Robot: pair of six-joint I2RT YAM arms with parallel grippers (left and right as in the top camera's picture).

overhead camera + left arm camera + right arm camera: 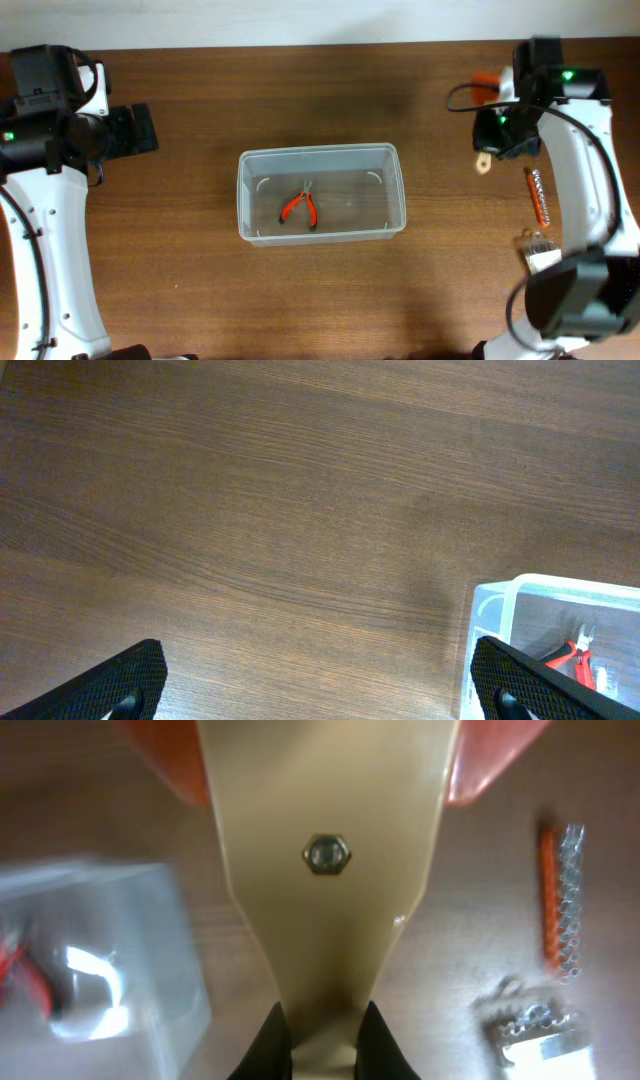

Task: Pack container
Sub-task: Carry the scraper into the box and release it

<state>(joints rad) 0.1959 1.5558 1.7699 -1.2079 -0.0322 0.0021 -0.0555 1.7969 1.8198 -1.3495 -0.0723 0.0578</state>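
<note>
Tightly, right pincer [325,1045] on tool [325,900] (beige).

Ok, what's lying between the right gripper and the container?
Nothing: the overhead view shows only bare table between the container and the right gripper, which is shut on a beige-and-orange tool.

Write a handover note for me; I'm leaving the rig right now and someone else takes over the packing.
Left tool: open, holding nothing, over bare table left of the container.
Right tool: shut on a beige-and-orange item, right of the container.
Done: red-handled pliers lie in the container.
Left: bring the held item into the container. An orange-and-silver piece and a silvery bundle lie on the table at the right, probably to pack too.
</note>
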